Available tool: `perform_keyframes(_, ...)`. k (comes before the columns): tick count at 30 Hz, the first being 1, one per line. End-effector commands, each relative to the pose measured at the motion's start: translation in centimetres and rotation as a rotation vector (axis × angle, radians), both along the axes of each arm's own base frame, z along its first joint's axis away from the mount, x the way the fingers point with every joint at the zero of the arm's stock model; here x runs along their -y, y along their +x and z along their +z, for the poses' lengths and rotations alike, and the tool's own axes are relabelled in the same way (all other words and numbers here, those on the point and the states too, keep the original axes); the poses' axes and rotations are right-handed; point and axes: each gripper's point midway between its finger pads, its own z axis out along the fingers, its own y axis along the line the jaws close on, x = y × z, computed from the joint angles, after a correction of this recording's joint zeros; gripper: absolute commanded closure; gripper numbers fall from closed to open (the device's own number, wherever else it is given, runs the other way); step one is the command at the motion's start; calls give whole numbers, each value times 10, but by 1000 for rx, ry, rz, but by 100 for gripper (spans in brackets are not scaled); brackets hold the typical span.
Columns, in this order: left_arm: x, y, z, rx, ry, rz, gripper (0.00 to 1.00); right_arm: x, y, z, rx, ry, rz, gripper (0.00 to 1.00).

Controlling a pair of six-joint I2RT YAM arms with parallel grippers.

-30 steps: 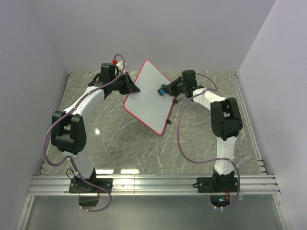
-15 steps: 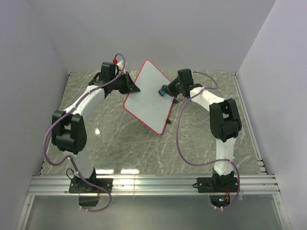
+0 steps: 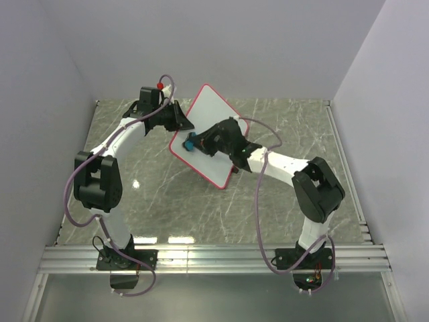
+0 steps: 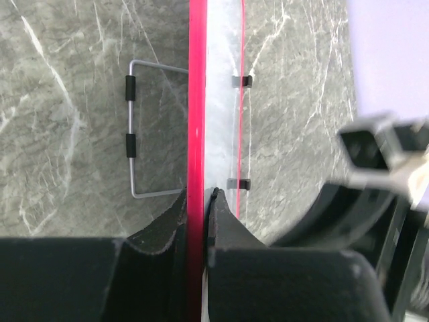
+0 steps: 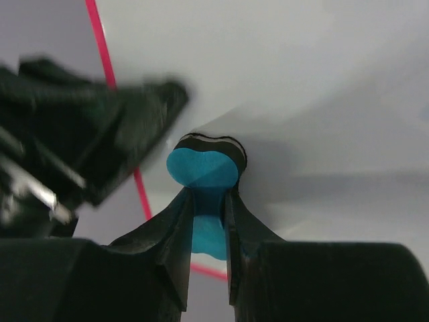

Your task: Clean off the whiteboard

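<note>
The right pincer (image 5: 209, 194) is clenched on a small blue eraser (image 5: 203, 168). Its two dark fingers pinch the eraser's narrow waist, and the black felt end is pressed to the white face of the whiteboard (image 5: 301, 80). Seen from above, that contact sits near the board's left edge, just beside the left pincer (image 3: 182, 123). The left pincer is clamped on the board's red rim (image 4: 196, 100), one finger on each face.

Behind the board, the left wrist view shows a bent wire stand (image 4: 132, 121) with two black sleeves. On the other face, two small black clips (image 4: 245, 81) sit along the edge.

The whiteboard (image 3: 211, 127) stands tilted in the middle of the grey marbled counter (image 3: 288, 127), between the two arms. Its lower corner points toward the arm bases. I cannot tell whether that corner rests on the counter.

The step in hand looks like a wiping stroke close to the gripped edge. To do it well:

- Press the felt flat and square to the board, so the whole pad wipes rather than one corner.
- Use modest force, because a hard push could swing the board about the left pincer's hold.
- Turn the stroke before the eraser meets the left fingers.
- Overlap the passes back across the face.

No ink marks show clearly in these views, so progress is hard to judge.
</note>
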Motion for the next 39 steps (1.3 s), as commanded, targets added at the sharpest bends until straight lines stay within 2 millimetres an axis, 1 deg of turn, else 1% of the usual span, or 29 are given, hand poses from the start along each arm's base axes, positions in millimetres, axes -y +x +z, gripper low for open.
perform_keyframes(1,30,-23,-33,-2,119,-144,100,-14,-150,-141,-509,-149,288,100)
perform_keyframes(2,30,-23,-33,-2,119,-144,100,-1,-150,-151,-536,-162,262,100)
perform_keyframes(3,30,-24,-35,-5,120,-147,100,1,-146,-151,-526,-152,249,100)
perform_keyframes(4,30,-25,-34,-1,120,-147,100,9,-146,-158,-544,-165,231,100)
perform_keyframes(5,29,-26,-34,-3,122,-147,100,18,-137,-159,-544,-165,195,100)
perform_keyframes(7,28,-27,-34,0,125,-151,100,30,-129,-161,-553,-165,149,100)
perform_keyframes(8,28,-28,-34,-3,125,-152,100,40,-127,-163,-557,-166,119,100)
perform_keyframes(9,28,-28,-34,-2,129,-154,100,52,-116,-164,-562,-155,74,100)
perform_keyframes(10,28,-28,-32,2,129,-154,100,63,-117,-170,-581,-153,40,100)
perform_keyframes(11,28,-29,-31,3,128,-158,100,70,-112,-167,-575,-142,17,100)
perform_keyframes(12,27,-29,-31,3,131,-159,100,84,-99,-167,-572,-138,-30,100)
perform_keyframes(13,27,-29,-30,7,131,-162,100,94,-98,-170,-587,-158,-52,100)
perform_keyframes(16,27,-31,-30,7,133,-166,100,121,-75,-162,-561,-224,-114,100)
perform_keyframes(18,27,-33,-32,5,130,-167,100,126,-60,-155,-528,-242,-120,100)
perform_keyframes(19,27,-34,-32,2,128,-169,100,126,-46,-149,-513,-238,-127,100)
perform_keyframes(21,27,-36,-36,-5,129,-170,100,125,-33,-143,-500,-264,-120,100)
perform_keyframes(22,27,-37,-35,-3,127,-173,100,121,-19,-136,-485,-275,-125,100)
perform_keyframes(23,26,-37,-35,-5,127,-173,100,120,-11,-133,-476,-286,-128,100)
perform_keyframes(24,26,-38,-34,-1,129,-174,99,122,-9,-132,-488,-313,-125,100)
perform_keyframes(25,26,-38,-34,-3,131,-175,100,114,9,-124,-458,-309,-127,100)
perform_keyframes(27,25,-40,-32,0,132,-178,100,114,23,-121,-455,-314,-136,100)
perform_keyframes(28,25,-40,-32,0,133,-179,100,112,36,-120,-451,-310,-144,100)
perform_keyframes(29,25,-43,-32,-6,136,-181,100,111,41,-120,-451,-304,-144,100)
perform_keyframes(31,24,-44,-30,-2,137,-183,100,116,58,-122,-453,-274,-171,100)
perform_keyframes(32,23,-46,-31,-5,138,-184,100,116,61,-122,-454,-258,-169,100)
perform_keyframes(33,23,-46,-30,-2,139,-185,100,122,67,-122,-457,-244,-190,100)
perform_keyframes(36,22,-47,-32,-6,134,-186,100,129,75,-115,-430,-216,-205,100)
perform_keyframes(37,22,-47,-31,-5,135,-185,100,131,77,-106,-405,-204,-206,100)
perform_keyframes(39,21,-47,-33,-9,135,-184,100,135,76,-94,-368,-206,-199,100)
